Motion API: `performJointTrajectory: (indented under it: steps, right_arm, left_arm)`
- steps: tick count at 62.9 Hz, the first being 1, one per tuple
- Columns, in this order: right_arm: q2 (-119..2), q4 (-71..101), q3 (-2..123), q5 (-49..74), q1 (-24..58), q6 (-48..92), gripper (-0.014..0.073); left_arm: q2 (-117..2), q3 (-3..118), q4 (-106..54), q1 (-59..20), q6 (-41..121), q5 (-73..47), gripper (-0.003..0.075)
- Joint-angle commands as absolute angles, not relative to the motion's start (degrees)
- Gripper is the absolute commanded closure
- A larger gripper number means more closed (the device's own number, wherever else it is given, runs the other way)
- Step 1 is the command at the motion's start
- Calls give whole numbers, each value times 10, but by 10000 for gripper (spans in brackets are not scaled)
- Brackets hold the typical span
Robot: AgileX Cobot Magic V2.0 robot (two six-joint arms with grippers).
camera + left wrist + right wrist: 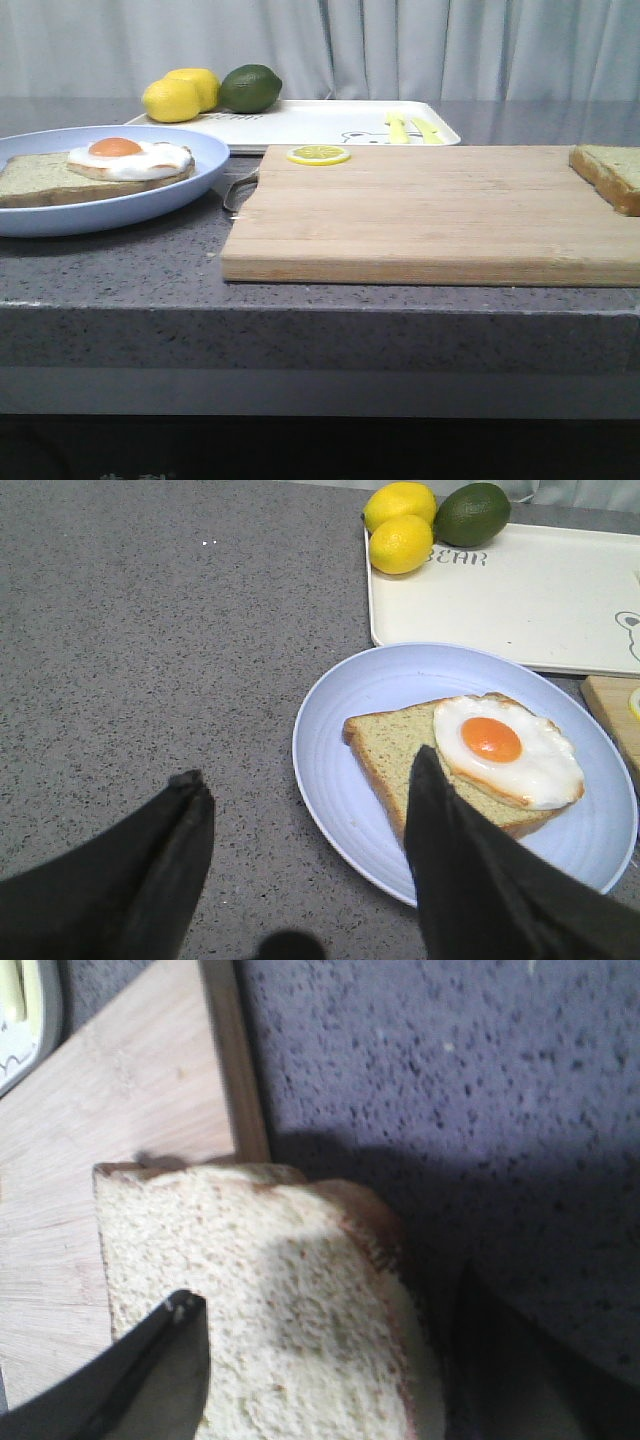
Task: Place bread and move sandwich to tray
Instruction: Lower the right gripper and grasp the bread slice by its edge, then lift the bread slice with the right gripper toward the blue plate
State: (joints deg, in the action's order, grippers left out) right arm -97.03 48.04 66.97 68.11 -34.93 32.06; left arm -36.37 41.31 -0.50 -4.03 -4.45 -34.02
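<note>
In the front view we see the wooden cutting board [430,215] filling the middle and right of the frame, with the bread [612,175] lying flat at its far right corner, partly cut off by the frame's right edge. Neither arm shows in this view.

In the right wrist view the bread [260,1300] fills the lower centre, resting on the cutting board [110,1130] right at the board's edge, with one side seeming to reach past it over the grey speckled table [450,1080]. The right gripper [330,1360] straddles the slice: one finger [150,1370] lies over the bread's face at lower left, the other sits just beside its crust at lower right. The jaws stand spread apart; we cannot tell whether they touch the bread.

In the left wrist view the left gripper [305,870] is spread wide and holds nothing. The pale blue plate [340,780] sits at centre right, bearing a bread slice [395,750] with the fried egg [505,745] on top. One fingertip [425,780] overlaps the slice in the picture; the other is over bare table at lower left.

The white tray [540,600] lies in the upper right, just beyond the plate, with two lemons [400,525] and an avocado [472,512] at its corner. In the front view a lemon slice [318,155] rests on the board's far left corner.
</note>
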Motion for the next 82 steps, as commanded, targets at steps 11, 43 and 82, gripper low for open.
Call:
performJointTrajectory:
  steps: [11, 43, 82]
  right_arm:
    - [-950, 503, 689, 763, -353, 330, 202]
    - [-977, 476, 689, 767, -352, 321, 208]
    - [-964, 472, 689, 768, -352, 321, 666]
  left_arm:
    - [-368, 432, -5, -43, -51, -296, 293]
    - [-368, 432, -5, -43, -51, -296, 293]
    - [-368, 432, -4, -43, -51, -282, 293]
